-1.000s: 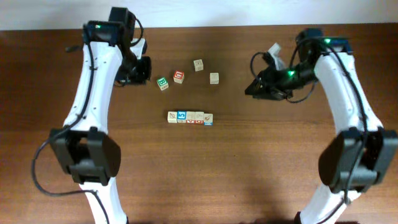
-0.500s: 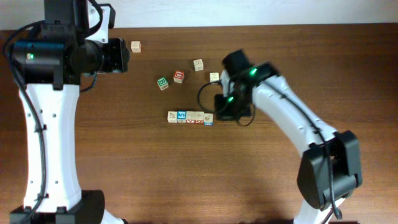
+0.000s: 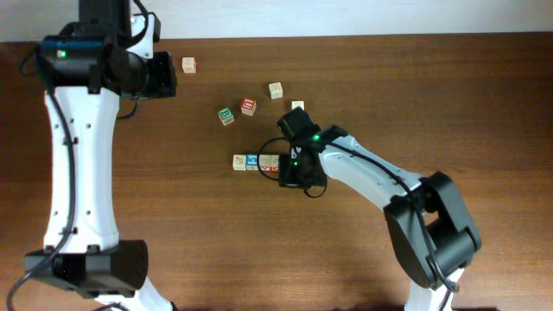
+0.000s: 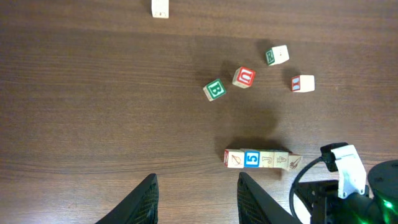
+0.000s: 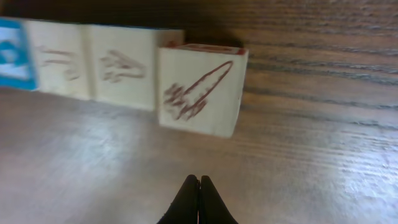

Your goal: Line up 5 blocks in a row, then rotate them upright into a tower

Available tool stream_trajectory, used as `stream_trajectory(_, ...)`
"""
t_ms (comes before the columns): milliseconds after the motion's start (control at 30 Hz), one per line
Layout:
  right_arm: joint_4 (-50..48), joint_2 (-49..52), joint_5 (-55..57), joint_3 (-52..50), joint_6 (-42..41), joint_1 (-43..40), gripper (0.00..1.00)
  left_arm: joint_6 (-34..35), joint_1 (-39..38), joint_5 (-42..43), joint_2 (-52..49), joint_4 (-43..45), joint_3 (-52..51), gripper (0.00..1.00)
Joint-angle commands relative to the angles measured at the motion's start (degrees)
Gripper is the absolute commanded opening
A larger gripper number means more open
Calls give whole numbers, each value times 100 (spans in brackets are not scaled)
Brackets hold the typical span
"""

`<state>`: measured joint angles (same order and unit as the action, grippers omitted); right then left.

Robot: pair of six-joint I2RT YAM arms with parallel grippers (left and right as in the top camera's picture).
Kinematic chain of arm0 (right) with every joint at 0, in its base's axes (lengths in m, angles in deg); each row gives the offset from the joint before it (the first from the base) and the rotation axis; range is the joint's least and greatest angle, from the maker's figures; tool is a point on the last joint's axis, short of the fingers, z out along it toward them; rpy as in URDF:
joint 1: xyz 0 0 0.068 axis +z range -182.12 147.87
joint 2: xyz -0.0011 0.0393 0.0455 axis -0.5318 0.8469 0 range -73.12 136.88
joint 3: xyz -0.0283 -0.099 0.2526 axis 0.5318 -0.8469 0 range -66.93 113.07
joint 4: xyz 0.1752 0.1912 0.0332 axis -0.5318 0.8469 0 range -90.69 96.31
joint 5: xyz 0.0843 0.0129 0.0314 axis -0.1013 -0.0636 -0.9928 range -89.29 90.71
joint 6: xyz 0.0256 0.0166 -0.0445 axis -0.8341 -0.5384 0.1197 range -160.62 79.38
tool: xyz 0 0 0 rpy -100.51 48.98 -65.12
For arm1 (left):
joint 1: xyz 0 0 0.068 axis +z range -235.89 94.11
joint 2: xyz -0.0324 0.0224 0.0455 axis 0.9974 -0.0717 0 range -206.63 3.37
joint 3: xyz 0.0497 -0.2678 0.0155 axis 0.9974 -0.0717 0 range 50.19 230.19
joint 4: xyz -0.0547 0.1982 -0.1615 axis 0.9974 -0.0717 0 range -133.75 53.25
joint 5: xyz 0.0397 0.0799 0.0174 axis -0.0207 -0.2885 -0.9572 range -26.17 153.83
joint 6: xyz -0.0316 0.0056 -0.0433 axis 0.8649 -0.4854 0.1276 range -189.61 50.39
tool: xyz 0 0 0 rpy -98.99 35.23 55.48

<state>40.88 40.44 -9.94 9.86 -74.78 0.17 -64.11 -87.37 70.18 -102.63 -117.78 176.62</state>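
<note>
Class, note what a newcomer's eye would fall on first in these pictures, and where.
A tidy row of blocks lies central on the table, the right tool shut just before its rocket-printed end block. Beyond it loose blocks lie scattered, one lone block near the far edge.

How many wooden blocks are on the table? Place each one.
10. Five in the centre row, its end block partly behind the right arm; four loose blocks beyond it; one lone block by the far edge.
</note>
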Motion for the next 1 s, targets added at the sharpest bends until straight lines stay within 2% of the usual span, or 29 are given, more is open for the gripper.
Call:
stream_trajectory(0, -96, 127, 175, -35, -131, 20, 4, 76, 15, -59, -140, -28, -17, 39)
stream_trajectory(967, -610, 138, 538, -37, -125, 22, 4, 74, 13, 7, -190, -116, -17, 39)
